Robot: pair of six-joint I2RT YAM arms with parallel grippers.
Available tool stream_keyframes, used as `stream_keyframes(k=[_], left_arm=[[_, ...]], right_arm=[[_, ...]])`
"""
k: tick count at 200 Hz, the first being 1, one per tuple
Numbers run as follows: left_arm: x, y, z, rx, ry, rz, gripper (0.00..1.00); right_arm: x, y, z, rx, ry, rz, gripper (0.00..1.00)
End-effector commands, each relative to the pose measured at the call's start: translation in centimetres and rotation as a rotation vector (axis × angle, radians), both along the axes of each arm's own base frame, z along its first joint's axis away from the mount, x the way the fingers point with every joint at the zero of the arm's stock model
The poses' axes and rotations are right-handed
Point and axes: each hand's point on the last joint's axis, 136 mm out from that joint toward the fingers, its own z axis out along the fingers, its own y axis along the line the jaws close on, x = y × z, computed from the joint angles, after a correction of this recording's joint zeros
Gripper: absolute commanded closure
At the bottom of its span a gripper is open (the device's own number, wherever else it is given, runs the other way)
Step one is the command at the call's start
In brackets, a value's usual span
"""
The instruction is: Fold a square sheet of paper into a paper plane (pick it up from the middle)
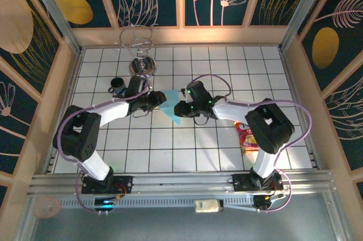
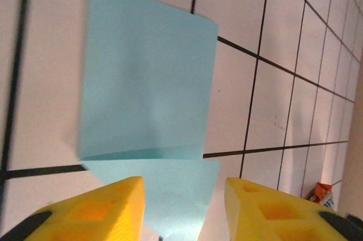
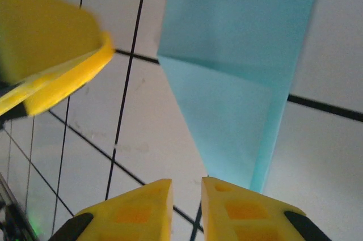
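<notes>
The left pincer [image 2: 184, 212] stands released. Its two blunt yellow plastic fingers [image 2: 96, 210] are well apart, with the near edge of the folded paper [image 2: 147, 82] lying loose between them and gripped by neither. The right pincer [image 3: 187, 210] is also released, but only by a narrow slit. Bare tile and a dark joint line show through the gap, and one of its finger blocks [image 3: 249, 212] sits just beside the paper's pointed tip.

The paper is thin, matt and light blue, and it lies flat on the white tiled table [image 1: 170, 150] between the two pincers. From the left wrist it reads as a straight-sided panel with a short flap turned over along a soft crease. From the right wrist it narrows to a sharp triangular point, with a slanting fold line across it.

Right of the paper, well apart from it, lies a crinkled orange-red snack packet [image 1: 247, 138]. Beyond the paper, on the left pincer's side, stand a small dark cup [image 1: 118, 85] and a shiny wire stand [image 1: 139, 39].
</notes>
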Motion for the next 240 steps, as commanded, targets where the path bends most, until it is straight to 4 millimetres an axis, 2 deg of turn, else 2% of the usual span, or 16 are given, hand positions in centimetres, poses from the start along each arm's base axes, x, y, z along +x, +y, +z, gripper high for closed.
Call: stream_keyframes(k=[1,53,95,128,132,152,215,240], left_arm=[[-0.4,1.0,-0.1,-0.101,0.018,0.051,0.54],[-1.3,1.0,-1.6,-0.122,0.067,0.039,0.53],[-1.8,0.9,-3.1,-0.07,0.123,0.015,0.55],[-1.5,0.1,-2.9,-0.061,0.126,-0.007,0.6],[-1.7,0.0,-3.9,-0.054,0.15,-0.009,0.61],[-1.4,-0.3,-4.1,-0.057,0.161,-0.006,0.64],[-0.4,-0.2,-5.0,-0.022,0.182,0.022,0.64],[-0.2,-0.7,-4.6,-0.059,0.174,0.015,0.66]], right_arm=[[1.8,1.0,-0.4,0.012,0.012,-0.074,0.77],[2.9,0.6,-3.2,-0.034,0.069,-0.124,0.76],[2.3,-0.4,-5.2,-0.061,0.127,-0.137,0.76],[1.8,-1.0,-5.7,-0.061,0.146,-0.135,0.76],[1.7,-1.0,-5.7,-0.061,0.148,-0.134,0.76],[1.6,-1.2,-5.9,-0.063,0.153,-0.133,0.76],[1.5,-1.3,-6.2,-0.052,0.159,-0.126,0.77],[1.3,-1.3,-6.4,-0.055,0.163,-0.123,0.78]])
